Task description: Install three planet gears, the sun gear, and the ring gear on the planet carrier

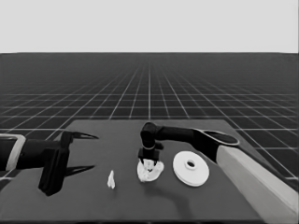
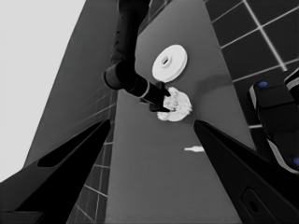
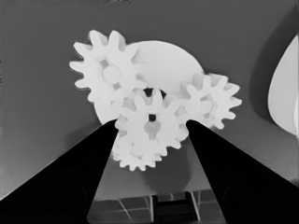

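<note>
Right gripper (image 1: 149, 161) lowered over smaller round part (image 1: 150, 171) near table centre; arm reaching in from 3 o'clock in head view. In right wrist view, fingers (image 3: 74, 177) closed narrowly onto a central gear (image 3: 152, 127), one finger at either flank, touching its teeth; the gear sits over the middle of the smaller round part (image 3: 166, 60). Three more gears around it on that part: one (image 3: 106, 70) at 10 o'clock of the central gear, one (image 3: 210, 100) at 3 o'clock, one (image 3: 135, 156) at 7 o'clock and partly hidden beneath the central gear. Teeth of neighbours appear meshed or touching; exact seating on pins cannot be told. Larger round part (image 1: 190, 168) flat on table just beside the cluster, at 3 o'clock of it in head view, apart from it, hole uppermost; edge also visible in right wrist view (image 3: 286, 93). Thin white piece (image 1: 111, 179) alone on table at 9 o'clock of the cluster, well apart. Left gripper (image 1: 83, 151) parked over table's left end, fingers spread wide, nothing between them; left wrist view shows the same wide gap (image 2: 154, 140), with right gripper (image 2: 159, 100) at the cluster (image 2: 175, 106) farther off, larger round part (image 2: 169, 61) beyond it, thin white piece (image 2: 194, 149) nearer.
</note>
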Available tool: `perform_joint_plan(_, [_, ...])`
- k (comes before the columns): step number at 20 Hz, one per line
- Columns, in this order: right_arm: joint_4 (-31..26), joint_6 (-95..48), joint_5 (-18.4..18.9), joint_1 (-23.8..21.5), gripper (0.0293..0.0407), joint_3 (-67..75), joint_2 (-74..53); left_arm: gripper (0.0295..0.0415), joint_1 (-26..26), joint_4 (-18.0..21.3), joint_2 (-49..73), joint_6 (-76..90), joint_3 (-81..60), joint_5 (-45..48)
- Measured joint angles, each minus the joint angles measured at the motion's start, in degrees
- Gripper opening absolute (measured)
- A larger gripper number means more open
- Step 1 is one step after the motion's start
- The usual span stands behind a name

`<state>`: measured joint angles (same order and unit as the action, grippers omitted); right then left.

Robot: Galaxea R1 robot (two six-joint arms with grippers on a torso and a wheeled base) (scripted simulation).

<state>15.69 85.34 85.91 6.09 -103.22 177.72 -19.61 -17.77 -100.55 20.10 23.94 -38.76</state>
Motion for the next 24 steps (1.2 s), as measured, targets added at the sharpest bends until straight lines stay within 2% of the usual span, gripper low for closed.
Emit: perform_joint_plan(24, [0.0, 14.4, 0.0, 0.0, 0.0309, 0.0, 0.0, 0.0385, 0.0, 0.0, 0.0, 0.0, 0.0, 0.0])
